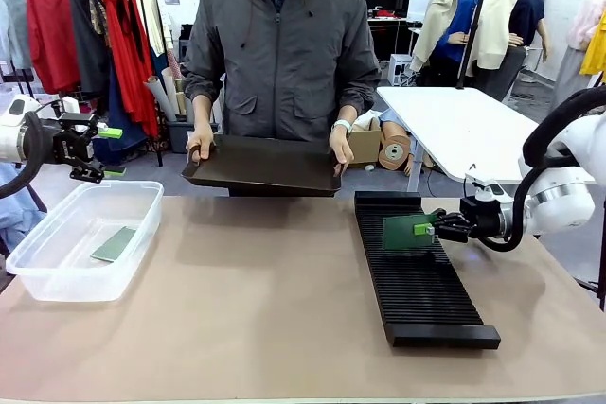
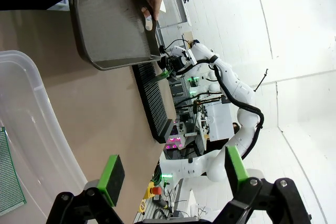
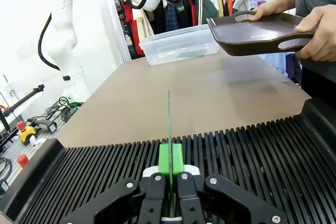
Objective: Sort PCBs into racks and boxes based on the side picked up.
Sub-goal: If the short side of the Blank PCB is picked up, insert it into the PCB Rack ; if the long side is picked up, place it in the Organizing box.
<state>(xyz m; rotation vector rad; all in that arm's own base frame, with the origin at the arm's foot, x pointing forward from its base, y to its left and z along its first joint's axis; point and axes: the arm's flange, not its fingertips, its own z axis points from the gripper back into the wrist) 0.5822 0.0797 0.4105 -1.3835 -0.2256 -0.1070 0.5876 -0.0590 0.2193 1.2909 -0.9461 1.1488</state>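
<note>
A thin green rectangular PCB [image 1: 405, 232] is standing on edge over the long black slotted rack [image 1: 426, 300] at right of centre, the right gripper [image 1: 432, 229] pinching it. At left, the left gripper [image 1: 112, 152] is hovering, jaws spread, above the clear plastic tub [image 1: 57, 281] holding another PCB [image 1: 114, 245].

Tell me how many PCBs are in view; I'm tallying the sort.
2. One PCB lies flat in the clear tub; the other PCB stands on edge, clamped in the right gripper at the black rack. I see none on the person's tray.
</note>
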